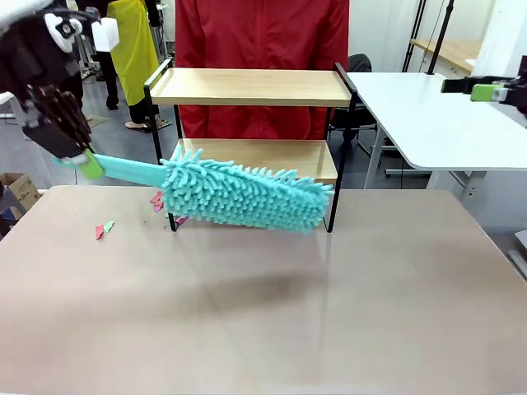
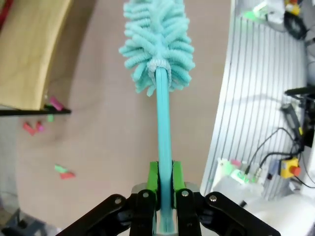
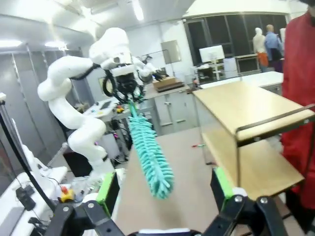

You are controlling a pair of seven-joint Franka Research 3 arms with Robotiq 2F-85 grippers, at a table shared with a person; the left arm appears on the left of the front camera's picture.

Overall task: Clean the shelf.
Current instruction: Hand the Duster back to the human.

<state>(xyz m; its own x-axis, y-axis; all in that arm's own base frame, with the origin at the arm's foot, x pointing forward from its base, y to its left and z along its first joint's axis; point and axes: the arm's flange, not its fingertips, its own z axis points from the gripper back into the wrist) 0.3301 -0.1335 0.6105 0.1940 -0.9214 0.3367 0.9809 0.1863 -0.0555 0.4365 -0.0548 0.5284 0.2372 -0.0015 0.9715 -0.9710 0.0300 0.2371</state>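
Turquoise chenille makes up the duster (image 1: 243, 196), which hangs across the centre of the front view just in front of the shelf's (image 1: 251, 86) lower board, clear of the table (image 1: 263, 313). The left gripper (image 1: 82, 161), at the upper left, is clamped on the duster's flat handle; the left wrist view shows the green pads (image 2: 153, 178) pinching it. The right gripper (image 3: 165, 191) stands wide apart and empty at the far right edge. Both boards look bare. Small pink and green scraps (image 1: 103, 229) lie on the table at the left, some by the shelf's left foot. Sweeping seems largely done; the scraps are still to be cleared.
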